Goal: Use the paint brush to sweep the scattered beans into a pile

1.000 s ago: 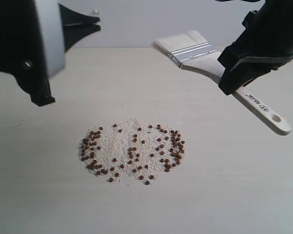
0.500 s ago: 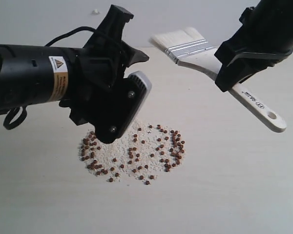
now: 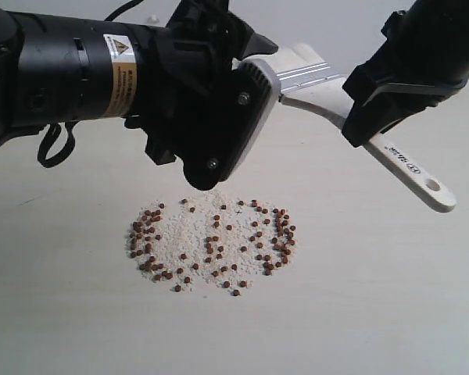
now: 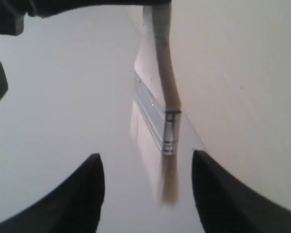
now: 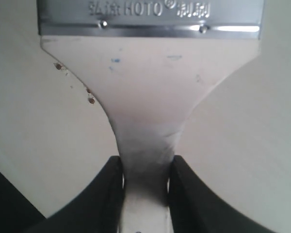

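"HOTO" on paint brush [image 5: 148, 82]

Left hand [image 4: 145, 156] half open; right hand [image 5: 145, 162] clamped, raised.

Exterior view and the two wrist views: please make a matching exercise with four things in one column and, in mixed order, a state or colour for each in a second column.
Column one
1. left gripper
2. right gripper
3. beans
4. paint brush

Column two
A. open, holding nothing
B. reddish-brown, scattered on the table
C. wide and flat, pale wood with a silver band
D. shut on a narrow wooden neck

Pairs: 1-A, 2-D, 3-B, 4-C
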{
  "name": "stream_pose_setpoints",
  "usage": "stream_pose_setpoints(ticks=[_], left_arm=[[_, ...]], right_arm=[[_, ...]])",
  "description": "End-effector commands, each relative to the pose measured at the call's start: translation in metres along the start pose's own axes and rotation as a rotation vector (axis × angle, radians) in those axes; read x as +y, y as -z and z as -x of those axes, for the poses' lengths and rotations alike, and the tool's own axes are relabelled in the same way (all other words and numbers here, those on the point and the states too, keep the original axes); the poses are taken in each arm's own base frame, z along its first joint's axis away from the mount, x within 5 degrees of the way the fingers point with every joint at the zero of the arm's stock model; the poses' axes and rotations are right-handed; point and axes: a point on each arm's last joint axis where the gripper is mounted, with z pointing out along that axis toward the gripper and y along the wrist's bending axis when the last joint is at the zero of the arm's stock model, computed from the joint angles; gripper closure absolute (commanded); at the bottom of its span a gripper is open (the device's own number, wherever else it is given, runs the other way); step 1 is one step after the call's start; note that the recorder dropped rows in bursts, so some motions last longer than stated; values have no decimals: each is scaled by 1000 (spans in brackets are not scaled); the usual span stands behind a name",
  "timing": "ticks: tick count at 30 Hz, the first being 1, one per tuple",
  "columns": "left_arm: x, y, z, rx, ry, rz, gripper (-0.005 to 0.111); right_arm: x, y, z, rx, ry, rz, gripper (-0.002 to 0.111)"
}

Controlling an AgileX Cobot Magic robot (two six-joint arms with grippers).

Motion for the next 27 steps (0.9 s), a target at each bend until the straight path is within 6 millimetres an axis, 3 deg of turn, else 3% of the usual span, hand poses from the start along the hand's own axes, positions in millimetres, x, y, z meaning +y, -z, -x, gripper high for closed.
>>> stream_pose_setpoints(ticks=[1, 9, 12, 13, 20, 27], left_arm=[[1, -9, 3, -21, -11, -7, 54], [-7, -21, 2, 6, -88, -40, 56], [-7, -22, 1, 12, -88, -41, 75], [-7, -22, 1, 12, -88, -42, 76], [2, -38, 1, 12, -89, -27, 77], [-10, -53, 2, 19, -86, -72, 84]], right_arm=[[8, 3, 5, -51, 32, 78, 108], [9, 3, 6, -55, 47, 85, 108], [10, 3, 6, -61, 43, 97, 108], [10, 3, 6, -61, 42, 99, 108], [11, 3, 6, -64, 39, 105, 108], [12, 3, 7, -70, 40, 118, 108]])
